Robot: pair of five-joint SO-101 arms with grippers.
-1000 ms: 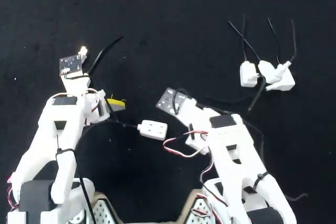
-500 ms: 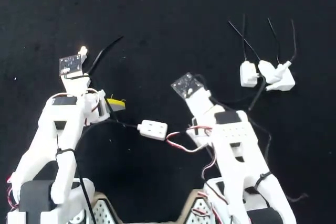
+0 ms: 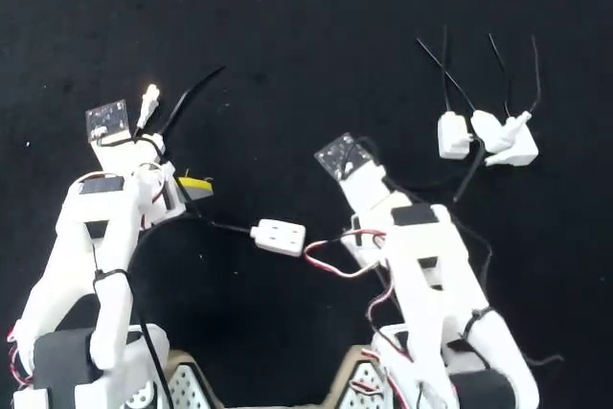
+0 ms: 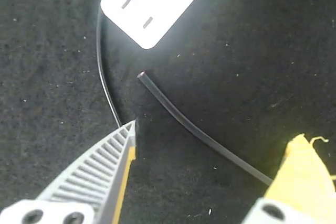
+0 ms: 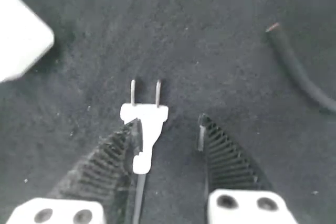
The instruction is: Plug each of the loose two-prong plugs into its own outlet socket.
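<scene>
A white outlet socket (image 3: pixel 279 236) lies on the black table between the two arms, on a thin black cord. In the left wrist view the socket (image 4: pixel 152 1) shows its slots just beyond my open left gripper (image 4: pixel 215 132), which holds nothing. A loose cable end (image 4: pixel 143 77) lies between the socket and the gripper. In the right wrist view a white two-prong plug (image 5: pixel 144 116) lies prongs away, against one finger (image 5: pixel 118 156) of my open right gripper (image 5: pixel 169 120). A small plug (image 3: pixel 150 96) with a black lead lies beyond the left arm.
A cluster of white sockets and plugs (image 3: pixel 487 136) with black leads sits at the far right. A thick black cable end (image 5: pixel 294 64) lies near the right gripper. A corner of a white block (image 5: pixel 21 40) lies off to one side of the plug.
The right arm swung to the right and farther from its base, then held. The left arm shifted a little to the left in the last half second.
</scene>
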